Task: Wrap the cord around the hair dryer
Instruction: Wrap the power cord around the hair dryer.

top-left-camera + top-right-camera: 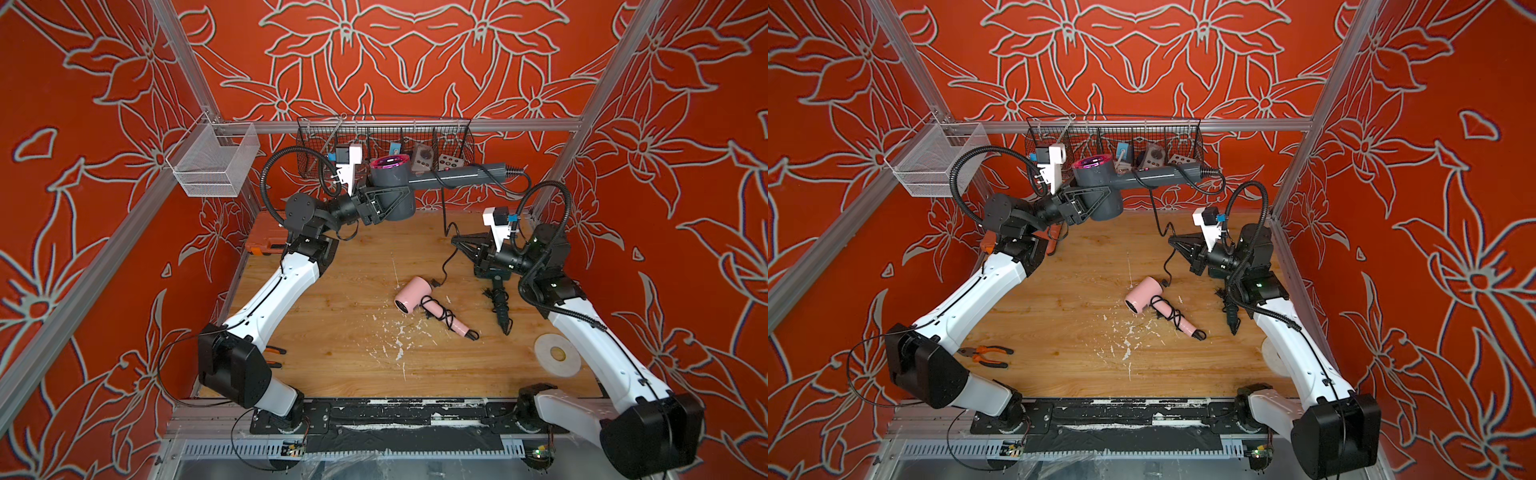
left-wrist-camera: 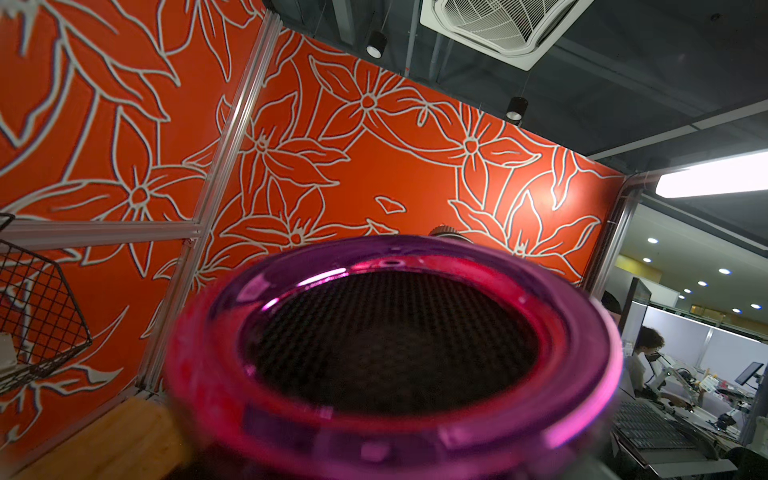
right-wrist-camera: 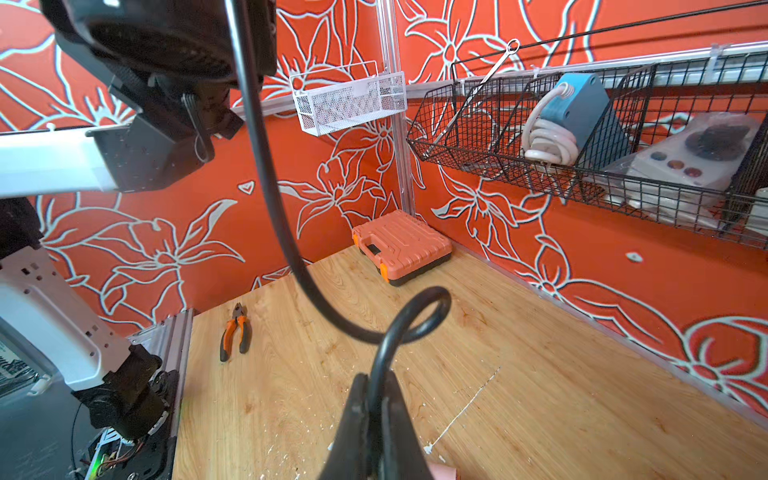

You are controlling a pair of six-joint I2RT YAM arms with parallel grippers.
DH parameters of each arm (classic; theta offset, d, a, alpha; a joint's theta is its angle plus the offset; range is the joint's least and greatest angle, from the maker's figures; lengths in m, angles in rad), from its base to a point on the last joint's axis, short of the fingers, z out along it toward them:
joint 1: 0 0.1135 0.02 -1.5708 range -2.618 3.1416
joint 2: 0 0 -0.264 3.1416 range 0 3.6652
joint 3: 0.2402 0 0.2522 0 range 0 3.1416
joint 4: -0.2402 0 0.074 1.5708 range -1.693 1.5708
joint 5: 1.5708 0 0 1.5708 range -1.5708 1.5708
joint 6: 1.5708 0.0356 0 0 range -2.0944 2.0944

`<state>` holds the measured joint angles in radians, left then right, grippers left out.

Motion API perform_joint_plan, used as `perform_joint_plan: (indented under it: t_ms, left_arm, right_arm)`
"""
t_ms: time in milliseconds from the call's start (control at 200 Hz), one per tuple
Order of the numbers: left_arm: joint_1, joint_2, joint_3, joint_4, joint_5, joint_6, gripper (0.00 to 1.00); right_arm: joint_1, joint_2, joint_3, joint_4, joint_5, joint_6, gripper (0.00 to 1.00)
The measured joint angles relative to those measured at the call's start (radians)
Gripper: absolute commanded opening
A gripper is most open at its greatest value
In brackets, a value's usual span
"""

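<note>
- The left gripper [image 1: 401, 194] is clamped round the barrel of the grey hair dryer [image 1: 461, 174]. It holds the dryer up in the air at the back, just in front of the black wire basket [image 1: 457, 137] (pink-ringed end facing up).
- The cord [image 1: 444, 208] leaves the handle's end, winds back round the handle and from there hangs down to the right gripper [image 3: 370, 399]. That gripper's fingers are pinched tight on it above the table [image 1: 332, 332].
- A pink hair dryer [image 1: 411, 293] lies on the table, its own cord wound round its handle.
</note>
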<state>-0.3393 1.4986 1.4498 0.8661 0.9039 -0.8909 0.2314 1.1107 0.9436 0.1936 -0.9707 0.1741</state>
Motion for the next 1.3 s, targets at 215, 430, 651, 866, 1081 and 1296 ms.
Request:
perform_joint_plan:
  t_ms: [215,430,651,866,1081,1296]
  left_arm:
    - [0.005,0.002,0.079,-0.058,-0.007,0.042,0.00]
    - [0.019,0.003,0.112,-0.211,-0.061,0.170,0.00]
    - [0.052,0.028,0.145,-0.429,-0.140,0.365,0.00]
    - [0.060,0.050,0.150,-0.732,-0.251,0.628,0.00]
    - [0.053,0.052,0.110,-0.944,-0.289,0.797,0.00]
    - [0.010,0.017,0.007,-1.125,-0.307,0.915,0.00]
  right_arm:
    - [0.048,-0.012,-0.053,-0.092,0.001,-0.090,0.00]
    - [0.152,-0.054,-0.046,-0.295,0.071,-0.246,0.00]
    - [0.293,-0.105,0.101,-0.578,0.186,-0.401,0.00]
    - [0.344,-0.151,0.306,-0.845,0.277,-0.507,0.00]
    - [0.346,-0.122,0.534,-1.030,0.381,-0.606,0.00]
    - [0.346,-0.005,0.741,-1.130,0.530,-0.702,0.00]
